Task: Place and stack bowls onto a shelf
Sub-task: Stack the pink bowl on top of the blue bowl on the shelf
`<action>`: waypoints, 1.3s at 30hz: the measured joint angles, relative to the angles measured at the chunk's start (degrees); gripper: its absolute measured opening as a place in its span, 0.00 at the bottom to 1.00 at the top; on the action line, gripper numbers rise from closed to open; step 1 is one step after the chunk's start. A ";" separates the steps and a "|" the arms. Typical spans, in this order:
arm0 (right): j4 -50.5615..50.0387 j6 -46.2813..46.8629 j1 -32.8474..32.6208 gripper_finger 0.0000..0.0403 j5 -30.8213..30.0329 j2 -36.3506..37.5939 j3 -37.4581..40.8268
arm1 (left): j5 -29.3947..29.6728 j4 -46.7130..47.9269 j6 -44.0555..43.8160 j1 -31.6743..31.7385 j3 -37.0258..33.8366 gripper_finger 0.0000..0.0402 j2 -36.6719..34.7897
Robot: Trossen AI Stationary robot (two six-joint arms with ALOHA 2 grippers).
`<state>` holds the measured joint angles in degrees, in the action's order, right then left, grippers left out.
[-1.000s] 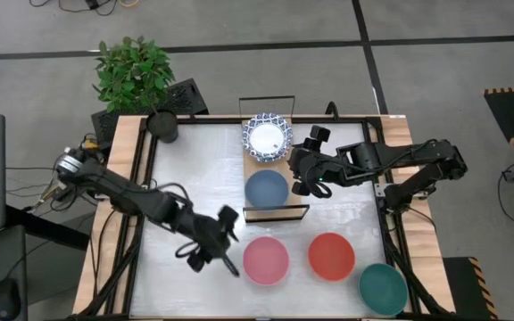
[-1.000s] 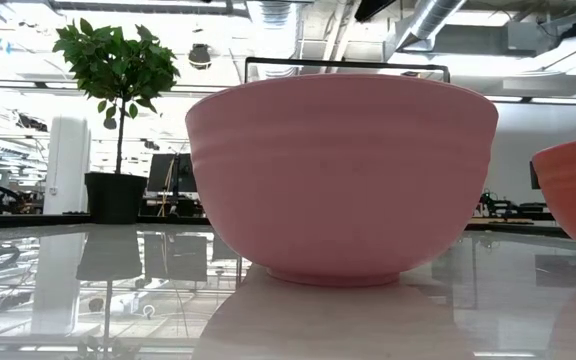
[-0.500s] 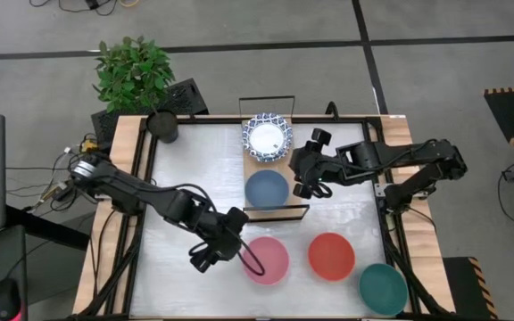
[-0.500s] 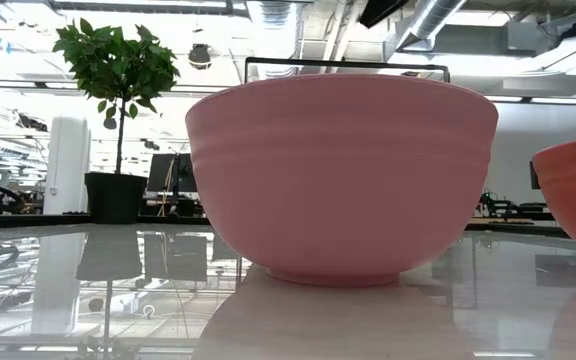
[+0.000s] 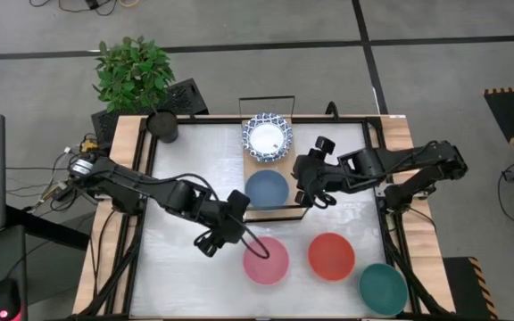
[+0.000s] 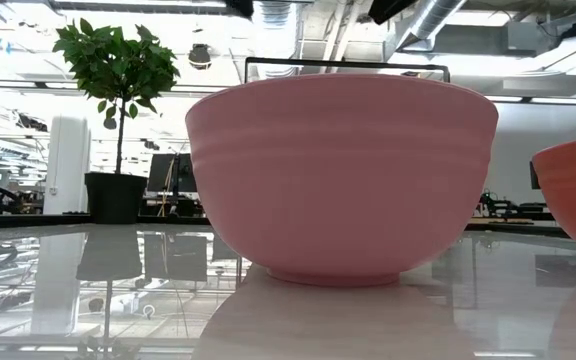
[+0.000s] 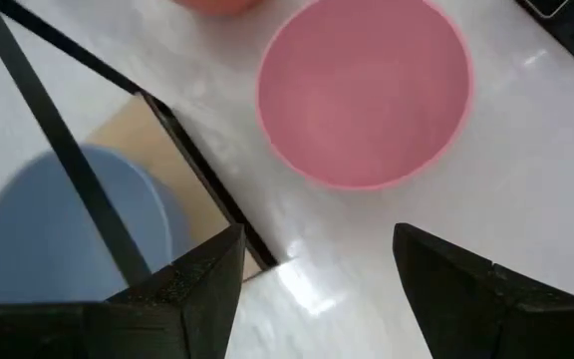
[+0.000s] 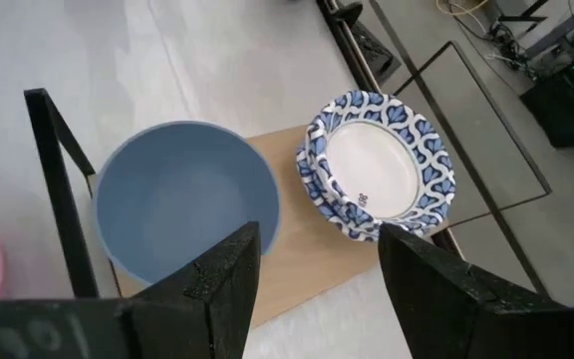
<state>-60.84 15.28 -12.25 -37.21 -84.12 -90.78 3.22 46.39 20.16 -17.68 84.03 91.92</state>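
Note:
The pink bowl sits on its base near the table's near edge. My left gripper hovers open just left of it, beside the shelf's near wire frame, touching nothing. The light-wood shelf carries the slate-blue bowl at its near end and a stack of white, blue-rimmed bowls at its far end. My right gripper waits open, right of the slate-blue bowl. The red bowl and green bowl stand on the table.
A small dark pot with a green plant stands at the table's far left corner. Wooden side rails run along both sides of the table. Bare white tabletop lies left of the shelf.
My left gripper has swung toward the table's right and a little toward the far edge, closing in on the pink bowl's left rim and the shelf's near end. My right gripper has drifted slightly toward the near edge. No bowl has moved.

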 joint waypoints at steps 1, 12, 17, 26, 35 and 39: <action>0.00 0.47 -0.21 0.57 0.00 0.01 0.00 | -0.60 -0.77 -0.52 0.09 -0.74 0.60 0.00; 0.07 8.78 -2.62 0.57 -0.02 0.02 0.00 | 2.96 -9.74 1.92 -8.47 -8.97 0.60 0.15; 0.17 12.18 -4.25 0.57 -0.03 0.02 0.00 | 6.11 -15.99 8.37 -12.94 -12.13 0.60 0.12; 1.22 13.91 -5.90 0.57 -0.07 0.02 0.00 | 9.35 -20.82 16.86 -13.41 -13.06 0.60 7.80; 1.33 14.31 -6.08 0.57 -0.09 0.02 0.00 | 10.72 -23.05 22.52 -11.84 -12.75 0.55 13.29; 1.36 14.37 -6.08 0.57 -0.17 0.02 0.00 | 10.44 -23.12 22.72 -11.16 -12.73 0.42 13.29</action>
<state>-59.48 29.65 -18.33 -37.39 -84.09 -90.78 13.66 23.26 42.88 -28.84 71.31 105.21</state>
